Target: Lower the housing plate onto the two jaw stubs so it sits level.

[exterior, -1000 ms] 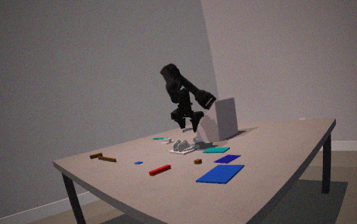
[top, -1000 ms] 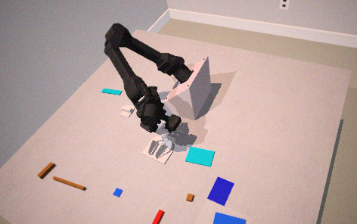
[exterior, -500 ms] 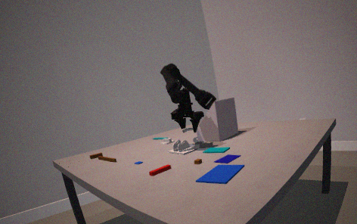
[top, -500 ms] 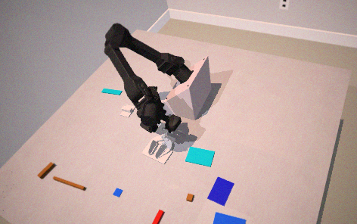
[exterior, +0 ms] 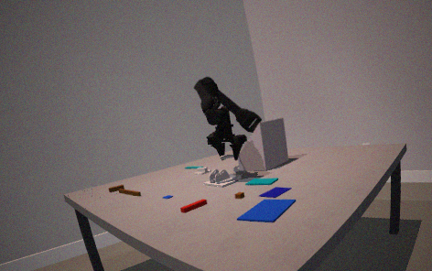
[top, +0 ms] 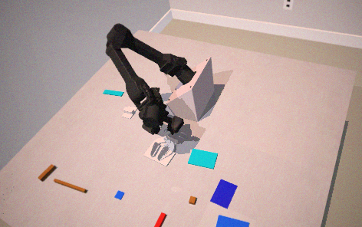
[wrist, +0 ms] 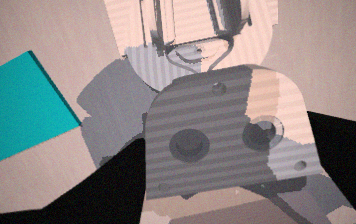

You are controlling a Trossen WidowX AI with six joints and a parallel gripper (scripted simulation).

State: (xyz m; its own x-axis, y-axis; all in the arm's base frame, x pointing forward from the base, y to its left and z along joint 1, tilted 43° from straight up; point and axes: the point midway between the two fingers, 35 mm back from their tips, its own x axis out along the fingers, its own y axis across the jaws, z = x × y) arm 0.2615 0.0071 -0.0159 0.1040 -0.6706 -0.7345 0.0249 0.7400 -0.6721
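Note:
The white housing plate, with two large holes and several small ones, is between my fingers. My gripper is shut on it and holds it in the air. On the table lies the white base, with the grey jaws standing on it. In the wrist view the plate overlaps the near end of the base, and the jaws show beyond its far edge. The plate hides what lies beneath it, and I cannot make out the stubs clearly.
A tall pale box stands close behind the gripper. A cyan tile lies beside the base. A small white part lies behind. Blue tiles, brown pieces and a red bar lie towards the front.

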